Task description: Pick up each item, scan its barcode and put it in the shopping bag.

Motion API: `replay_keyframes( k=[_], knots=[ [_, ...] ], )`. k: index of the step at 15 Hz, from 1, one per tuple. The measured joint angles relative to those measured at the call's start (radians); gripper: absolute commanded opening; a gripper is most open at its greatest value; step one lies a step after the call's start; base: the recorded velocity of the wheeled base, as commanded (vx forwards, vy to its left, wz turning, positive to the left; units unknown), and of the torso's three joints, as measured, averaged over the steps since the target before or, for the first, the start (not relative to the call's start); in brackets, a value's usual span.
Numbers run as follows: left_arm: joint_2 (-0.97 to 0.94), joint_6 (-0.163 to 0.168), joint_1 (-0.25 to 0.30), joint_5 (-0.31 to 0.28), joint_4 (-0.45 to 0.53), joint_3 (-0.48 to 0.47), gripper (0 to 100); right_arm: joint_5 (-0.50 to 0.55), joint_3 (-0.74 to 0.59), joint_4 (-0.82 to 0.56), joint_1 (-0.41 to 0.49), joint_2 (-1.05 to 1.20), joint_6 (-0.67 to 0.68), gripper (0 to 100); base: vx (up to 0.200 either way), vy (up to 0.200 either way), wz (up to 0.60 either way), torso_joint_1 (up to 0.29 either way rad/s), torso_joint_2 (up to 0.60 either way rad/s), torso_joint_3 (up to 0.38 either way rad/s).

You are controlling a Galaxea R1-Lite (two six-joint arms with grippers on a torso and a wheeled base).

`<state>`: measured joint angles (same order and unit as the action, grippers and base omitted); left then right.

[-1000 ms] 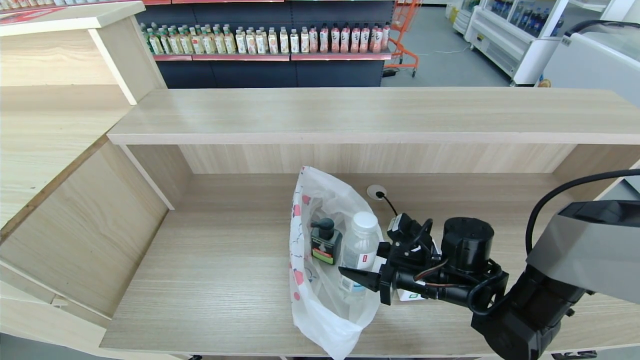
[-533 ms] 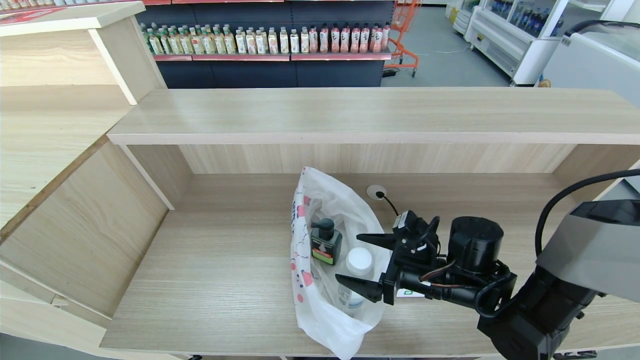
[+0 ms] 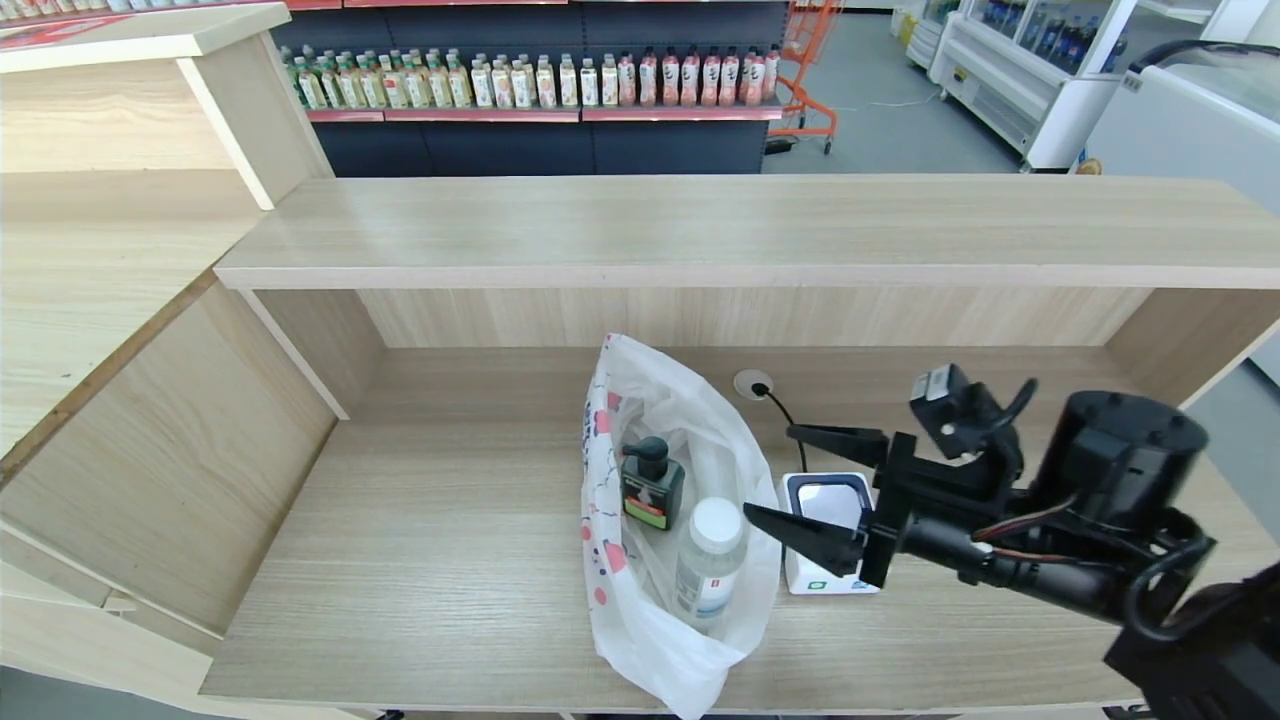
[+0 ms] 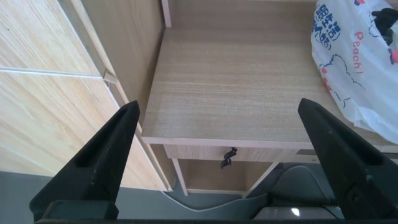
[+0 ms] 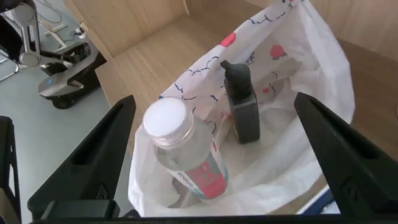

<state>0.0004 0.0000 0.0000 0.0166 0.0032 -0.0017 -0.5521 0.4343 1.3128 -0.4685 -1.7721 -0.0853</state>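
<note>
Right gripper (image 3: 767, 469) is hanging with its fingers spread wide, holding nothing, just beside the open mouth of the shopping bag (image 3: 625, 620) and above the scanner (image 3: 828, 498). Inside the bag a clear water bottle (image 3: 710, 560) is leaning tilted next to a dark pump bottle (image 3: 652, 488) that is standing upright. Left gripper (image 4: 219, 112) is also sitting spread and holding nothing over the near edge of the counter (image 4: 236, 87), apart from the bag.

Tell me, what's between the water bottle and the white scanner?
Just the shopping bag, its thin plastic side, seen in the head view; the open right end effector hovers over that spot.
</note>
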Motion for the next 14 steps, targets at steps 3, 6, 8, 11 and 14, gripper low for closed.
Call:
replay_keyframes(
  k=[3, 6, 8, 11, 14],
  knots=[
    [0.0, 0.0, 0.0, 0.0, 0.0, 0.0, 100, 0.076, -0.059, -0.257, 0.124, 0.274, -0.004, 100, 0.0, 0.0, 0.0, 0.0, 0.0, 0.0],
    [0.0, 0.0, 0.0, 0.0, 0.0, 0.0, 100, 0.241, -0.168, -0.527, 0.263, 0.617, -0.01, 100, 0.0, 0.0, 0.0, 0.0, 0.0, 0.0],
    [0.0, 0.0, 0.0, 0.0, 0.0, 0.0, 100, 0.307, -0.273, -0.656, 0.322, 0.846, -0.017, 100, 0.0, 0.0, 0.0, 0.0, 0.0, 0.0],
    [0.0, 0.0, 0.0, 0.0, 0.0, 0.0, 100, 0.413, -0.371, -0.961, 0.368, 1.194, -0.023, 100, 0.0, 0.0, 0.0, 0.0, 0.0, 0.0],
    [0.0, 0.0, 0.0, 0.0, 0.0, 0.0, 100, 0.493, -0.409, -1.23, 0.406, 1.515, -0.002, 100, 0.0, 0.0, 0.0, 0.0, 0.0, 0.0]
  ],
)
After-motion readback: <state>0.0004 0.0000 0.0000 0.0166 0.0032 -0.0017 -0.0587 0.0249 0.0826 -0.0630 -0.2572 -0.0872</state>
